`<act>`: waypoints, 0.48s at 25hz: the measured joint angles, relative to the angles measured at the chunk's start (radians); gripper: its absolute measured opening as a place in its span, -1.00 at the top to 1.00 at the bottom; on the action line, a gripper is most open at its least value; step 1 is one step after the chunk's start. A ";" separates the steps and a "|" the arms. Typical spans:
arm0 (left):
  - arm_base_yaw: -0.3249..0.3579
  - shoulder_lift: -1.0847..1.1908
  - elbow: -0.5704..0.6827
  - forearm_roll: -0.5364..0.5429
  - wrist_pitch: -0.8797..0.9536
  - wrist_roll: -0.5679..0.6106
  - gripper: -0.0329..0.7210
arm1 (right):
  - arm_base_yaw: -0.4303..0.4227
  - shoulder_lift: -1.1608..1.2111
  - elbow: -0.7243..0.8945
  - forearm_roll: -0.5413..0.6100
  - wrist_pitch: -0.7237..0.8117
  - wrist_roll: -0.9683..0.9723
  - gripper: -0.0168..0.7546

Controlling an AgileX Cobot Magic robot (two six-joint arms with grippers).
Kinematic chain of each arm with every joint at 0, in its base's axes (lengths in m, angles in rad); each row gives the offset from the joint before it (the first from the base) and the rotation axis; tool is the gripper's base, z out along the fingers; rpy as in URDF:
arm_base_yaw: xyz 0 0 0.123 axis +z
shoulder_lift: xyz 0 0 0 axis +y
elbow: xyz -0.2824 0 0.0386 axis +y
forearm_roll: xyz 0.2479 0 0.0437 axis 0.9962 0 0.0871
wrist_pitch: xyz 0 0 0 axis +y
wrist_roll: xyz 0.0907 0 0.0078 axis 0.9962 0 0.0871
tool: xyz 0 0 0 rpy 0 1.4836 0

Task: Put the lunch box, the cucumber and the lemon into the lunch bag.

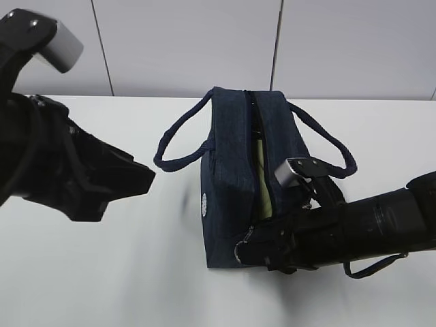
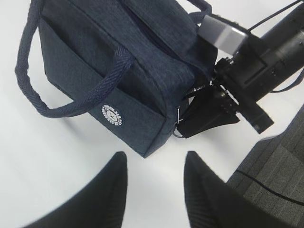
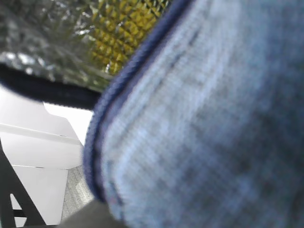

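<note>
Navy woven-fabric boxy lunch bag, looped rope handles, quilted foil lining

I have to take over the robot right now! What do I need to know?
Left hand: open, holding nothing, hovering near the lunch bag.
Right hand: pressed against the bag's zipper end; whether it grips anything cannot be told.
The bag stands on the table, its top partly open. Something pale green shows inside, probably the lunch box.
No cucumber or lemon lies outside; they are not visible inside either.
Left: check the contents, perhaps finish the zipper.

The navy lunch bag stands upright, zipper partly open; the pale-lidded lunch box shows inside it.
</note>
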 joint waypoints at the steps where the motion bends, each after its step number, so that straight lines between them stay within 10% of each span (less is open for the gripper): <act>1: 0.000 0.000 0.012 0.004 -0.005 0.000 0.20 | 0.000 0.000 0.000 0.000 0.010 0.004 0.96; 12: -0.002 0.002 0.177 -0.008 -0.218 0.000 0.20 | 0.000 0.000 0.000 0.000 0.054 0.060 0.96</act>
